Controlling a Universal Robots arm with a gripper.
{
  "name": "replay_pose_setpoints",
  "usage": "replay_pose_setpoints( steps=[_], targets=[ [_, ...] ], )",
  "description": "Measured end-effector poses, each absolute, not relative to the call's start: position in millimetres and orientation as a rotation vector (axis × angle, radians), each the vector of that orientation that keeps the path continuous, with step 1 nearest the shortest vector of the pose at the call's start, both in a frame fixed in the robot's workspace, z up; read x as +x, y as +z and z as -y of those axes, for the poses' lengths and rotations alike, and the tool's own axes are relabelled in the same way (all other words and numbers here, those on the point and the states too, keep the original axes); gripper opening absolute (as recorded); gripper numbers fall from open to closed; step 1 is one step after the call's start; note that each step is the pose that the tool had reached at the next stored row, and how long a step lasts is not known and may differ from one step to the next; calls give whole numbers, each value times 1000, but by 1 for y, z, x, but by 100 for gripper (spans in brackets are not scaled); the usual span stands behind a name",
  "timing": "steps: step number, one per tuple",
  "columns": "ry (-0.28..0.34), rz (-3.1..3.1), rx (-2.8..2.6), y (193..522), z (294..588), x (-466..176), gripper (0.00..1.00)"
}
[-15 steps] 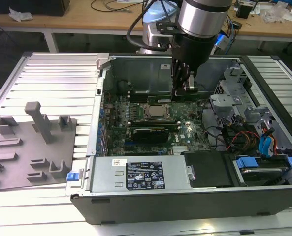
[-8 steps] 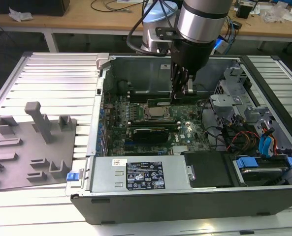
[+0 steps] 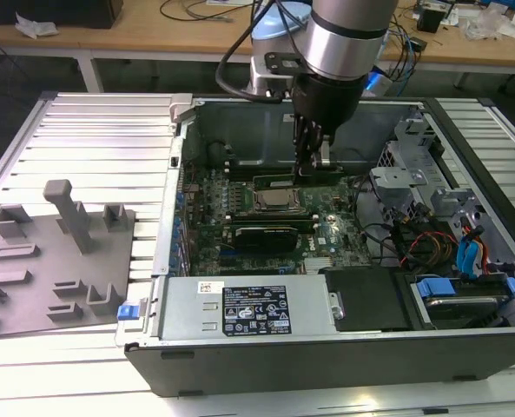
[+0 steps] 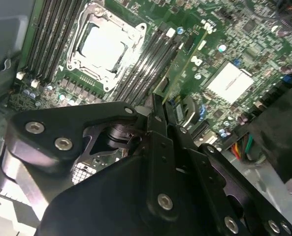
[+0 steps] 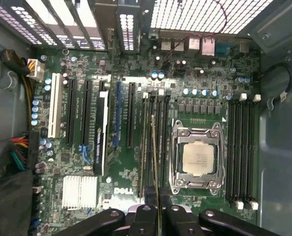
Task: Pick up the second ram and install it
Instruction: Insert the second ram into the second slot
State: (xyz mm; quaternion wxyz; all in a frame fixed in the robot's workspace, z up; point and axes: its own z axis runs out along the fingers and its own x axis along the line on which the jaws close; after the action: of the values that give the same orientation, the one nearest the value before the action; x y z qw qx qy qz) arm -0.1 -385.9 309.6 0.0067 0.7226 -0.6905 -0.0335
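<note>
Second wrist view: end effector [image 4: 158,105] grips second ram [image 4: 182,64].

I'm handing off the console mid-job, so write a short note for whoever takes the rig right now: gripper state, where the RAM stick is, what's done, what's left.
Gripper: shut on the second ram, held edge-on, fingers clamping the strip near its middle.
Position: arm is down inside the open computer case, with the stick over the bank of memory slots next to the CPU socket; in the first wrist view it runs along those slots.
Done: the stick is picked up and brought to the slots.
Left: seating. The pictures do not show whether it is in a slot yet.
</note>
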Motion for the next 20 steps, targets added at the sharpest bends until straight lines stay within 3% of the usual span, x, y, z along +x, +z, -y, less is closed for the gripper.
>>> replay_pose_setpoints(
  steps=[20],
  targets=[
    [-119, 2278, 2157, 291, 384, -15, 14]
  ],
)
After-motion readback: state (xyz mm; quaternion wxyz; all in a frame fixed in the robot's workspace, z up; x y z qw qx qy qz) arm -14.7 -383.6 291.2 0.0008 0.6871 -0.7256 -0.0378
